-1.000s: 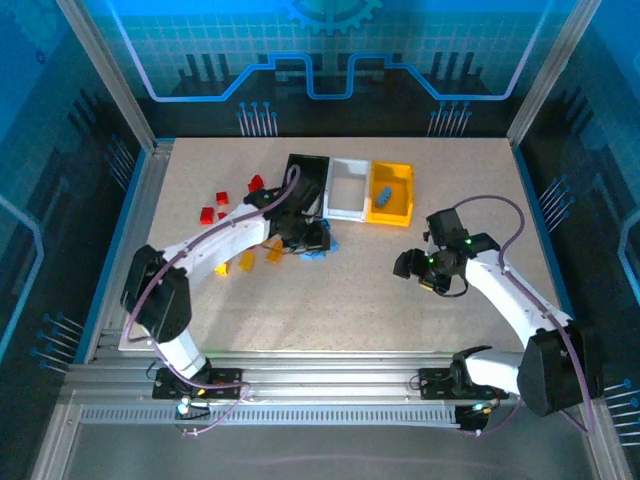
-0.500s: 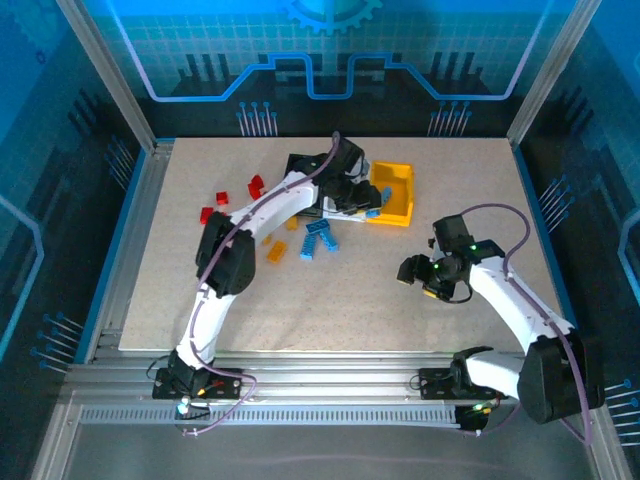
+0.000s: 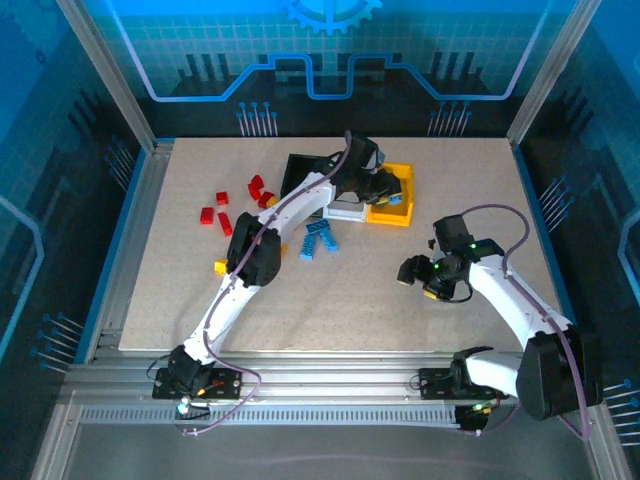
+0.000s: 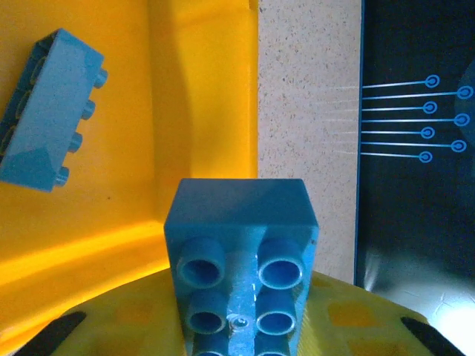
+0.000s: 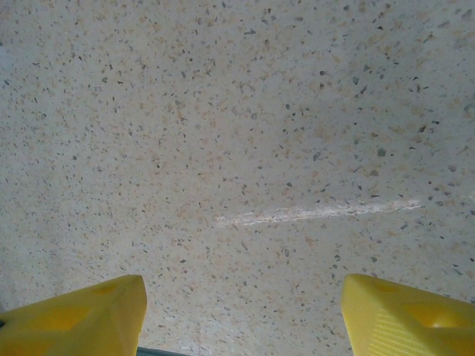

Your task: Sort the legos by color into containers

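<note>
- The left gripper [image 3: 383,188], partly closed, pinches a blue brick [image 4: 239,215] above the yellow bin [image 4: 200,89], which sits toward the table's far edge with another blue brick [image 4: 48,111] lying inside.
- Risk: the held brick hangs inside the bin's outline, near its side wall, so letting go here could clip the rim and bounce it out.
- The left arm crosses the white bin [image 3: 345,212]; a low retreat might drag it.
- The right gripper [image 5: 241,311], jaws apart and empty, hovers over bare table right of the middle, well clear.
</note>
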{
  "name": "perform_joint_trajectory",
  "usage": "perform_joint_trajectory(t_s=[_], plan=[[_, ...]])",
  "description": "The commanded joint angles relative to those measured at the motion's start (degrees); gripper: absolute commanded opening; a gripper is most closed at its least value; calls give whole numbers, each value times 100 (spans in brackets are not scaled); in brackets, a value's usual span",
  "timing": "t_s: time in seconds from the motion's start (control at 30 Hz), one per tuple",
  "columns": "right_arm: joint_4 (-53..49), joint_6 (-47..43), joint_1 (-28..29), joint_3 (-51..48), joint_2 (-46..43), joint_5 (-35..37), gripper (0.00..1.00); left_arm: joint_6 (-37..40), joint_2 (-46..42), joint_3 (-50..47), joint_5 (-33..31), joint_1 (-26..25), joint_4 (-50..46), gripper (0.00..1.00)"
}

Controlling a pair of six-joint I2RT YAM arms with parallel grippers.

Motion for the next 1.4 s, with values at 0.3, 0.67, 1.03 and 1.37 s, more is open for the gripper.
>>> perform_joint_trajectory(t_s=[0.3,0.67,1.03,1.37], plan=[[-144,-145,-116,177,88,-195,71,-136,475,707,-249,-29,34,35],[-201,-176,-117,147,-21,-159,72,-38,436,783,-404,22,38,61],[-234,-5,-119,-99,-456,-83,73,165,136,748,-435,9,-106,76],[-342,47,-20,-33,-540,22,73,910,-852,0,-496,2,-507,80]])
